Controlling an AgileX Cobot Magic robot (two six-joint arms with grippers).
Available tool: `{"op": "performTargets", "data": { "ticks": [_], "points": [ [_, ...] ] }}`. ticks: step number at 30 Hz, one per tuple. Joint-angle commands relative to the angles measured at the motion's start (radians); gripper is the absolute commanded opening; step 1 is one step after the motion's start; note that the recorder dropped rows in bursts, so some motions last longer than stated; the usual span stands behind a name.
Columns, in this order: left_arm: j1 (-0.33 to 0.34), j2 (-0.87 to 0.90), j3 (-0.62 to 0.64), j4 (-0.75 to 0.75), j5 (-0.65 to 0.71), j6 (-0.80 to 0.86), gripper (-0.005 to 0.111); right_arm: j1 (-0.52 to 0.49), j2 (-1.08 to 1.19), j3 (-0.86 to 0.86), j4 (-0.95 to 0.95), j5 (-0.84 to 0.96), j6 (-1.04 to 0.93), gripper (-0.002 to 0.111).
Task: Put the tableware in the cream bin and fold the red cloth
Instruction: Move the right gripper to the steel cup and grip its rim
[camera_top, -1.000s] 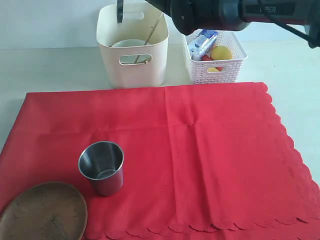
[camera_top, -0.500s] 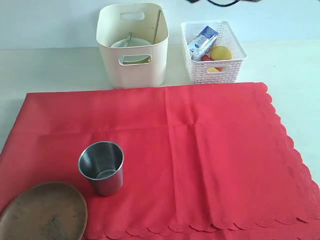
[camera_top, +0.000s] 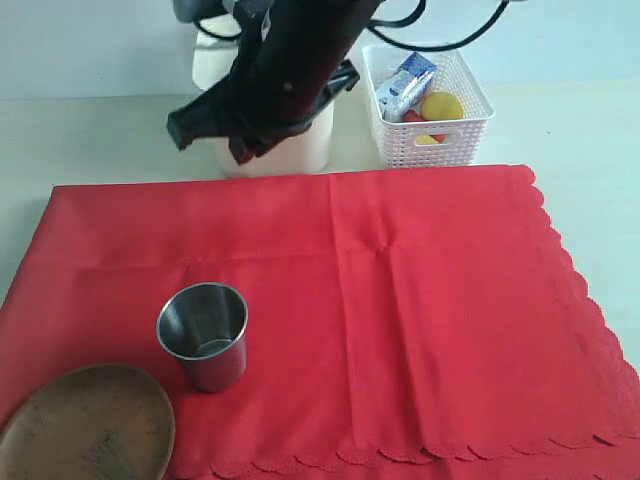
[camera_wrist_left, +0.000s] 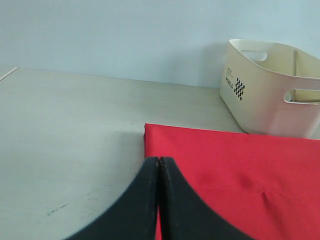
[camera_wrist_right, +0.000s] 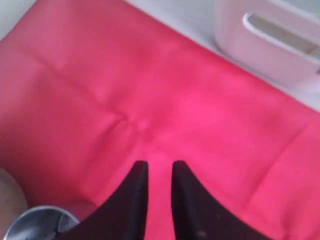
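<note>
The red cloth (camera_top: 400, 300) lies spread flat over the table. On its near left stand the steel cup (camera_top: 203, 335) and the brown oval wooden plate (camera_top: 88, 425). My right arm reaches across in front of the cream bin (camera_top: 312, 140) and hides most of it. My right gripper (camera_top: 208, 140) hangs over the cloth's far edge. In the right wrist view that gripper (camera_wrist_right: 157, 167) is open and empty above the cloth (camera_wrist_right: 150, 100), with the cup's rim (camera_wrist_right: 40, 222) nearby. My left gripper (camera_wrist_left: 158, 161) is shut and empty at the cloth's corner (camera_wrist_left: 240, 170). A chopstick (camera_wrist_left: 295, 62) leans inside the bin (camera_wrist_left: 270, 95).
A white lattice basket (camera_top: 450, 135) at the back right holds a milk carton (camera_top: 405, 85) and a lemon (camera_top: 442, 105). Bare pale table (camera_wrist_left: 70, 130) extends left of the cloth. The bowl, spoon and knife are hidden behind the arm.
My right arm was above the cream bin, rose out of view, and has now come down across the bin's front towards the left. Cup, plate and cloth have not moved.
</note>
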Motion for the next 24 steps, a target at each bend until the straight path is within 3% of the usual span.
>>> {"op": "performTargets", "data": {
  "ticks": [1, 8, 16, 24],
  "points": [
    [-0.004, -0.005, 0.000, 0.006, -0.008, 0.000, 0.003, 0.058, -0.007, 0.043, 0.000, 0.001, -0.010, 0.021],
    [-0.004, -0.005, 0.000, 0.006, -0.008, 0.000, 0.003, 0.129, 0.001, 0.043, -0.002, 0.013, -0.012, 0.050],
    [-0.004, -0.005, 0.000, 0.006, -0.008, 0.000, 0.003, 0.135, 0.083, 0.043, 0.025, 0.153, -0.015, 0.052],
    [-0.004, -0.005, 0.000, 0.006, -0.008, 0.000, 0.003, 0.135, 0.148, 0.043, 0.070, 0.159, -0.023, 0.051]
  ]
}}
